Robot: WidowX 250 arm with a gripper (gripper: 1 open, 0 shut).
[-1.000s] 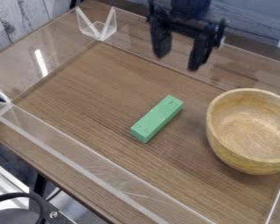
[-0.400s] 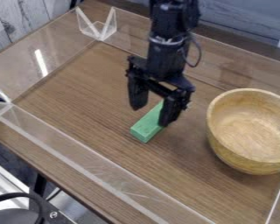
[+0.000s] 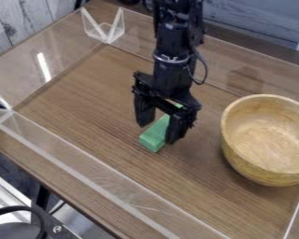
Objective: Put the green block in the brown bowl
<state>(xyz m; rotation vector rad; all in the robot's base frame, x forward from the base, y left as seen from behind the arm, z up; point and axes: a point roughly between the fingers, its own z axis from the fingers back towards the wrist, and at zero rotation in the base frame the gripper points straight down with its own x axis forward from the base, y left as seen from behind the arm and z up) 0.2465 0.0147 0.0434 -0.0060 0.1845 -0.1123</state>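
We see the green block (image 3: 153, 139) lying flat on the wood-grain table (image 3: 78, 103), roughly mid-surface, long axis running diagonally toward the far right corner. Its near end shows; the rest is partly hidden behind the gripper (image 3: 161, 131). Black gripper points nearly straight down over the block, jaws spread wide, one finger on each side of the bar. We can't tell if the fingertips touch the block or the table. Nothing gripped. Brown bowl (image 3: 267, 138) sits upright at the right edge of the table, near the block but apart from it, interior bare. Clear acrylic walls (image 3: 64, 154) run along the table's edges, with a small clear bracket (image 3: 104, 25) at the far left corner.
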